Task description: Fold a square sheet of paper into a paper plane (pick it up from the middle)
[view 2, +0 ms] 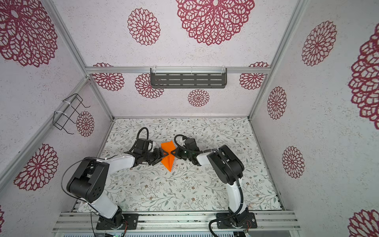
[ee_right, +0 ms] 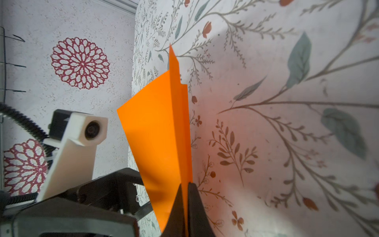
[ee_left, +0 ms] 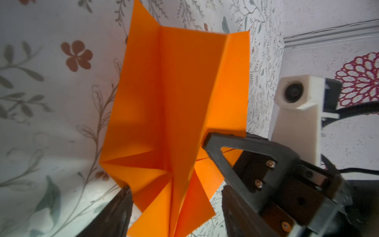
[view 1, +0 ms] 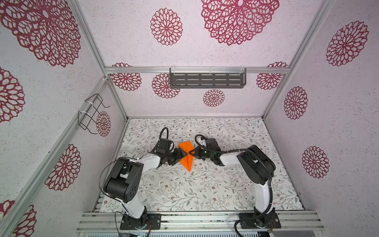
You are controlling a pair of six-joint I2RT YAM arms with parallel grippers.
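The square sheet of paper is folded into a pointed orange paper plane [view 1: 186, 159] [view 2: 168, 158], held above the middle of the table with its nose toward the front. My right gripper [view 1: 191, 152] [view 2: 173, 152] [ee_right: 185, 195] is shut on the centre fold, and the wing [ee_right: 155, 131] spreads beside it. My left gripper [view 1: 181, 155] [view 2: 162, 155] [ee_left: 176, 207] faces it from the left. It is open, and its fingers [ee_left: 121, 211] stand either side of the plane's layered folds [ee_left: 174, 102].
The floral table cover [view 1: 205, 184] lies under both arms. A grey slotted shelf [view 1: 207, 79] hangs on the back wall and a black wire rack [view 1: 92, 112] on the left wall. Metal rails [view 1: 194, 219] run along the front edge.
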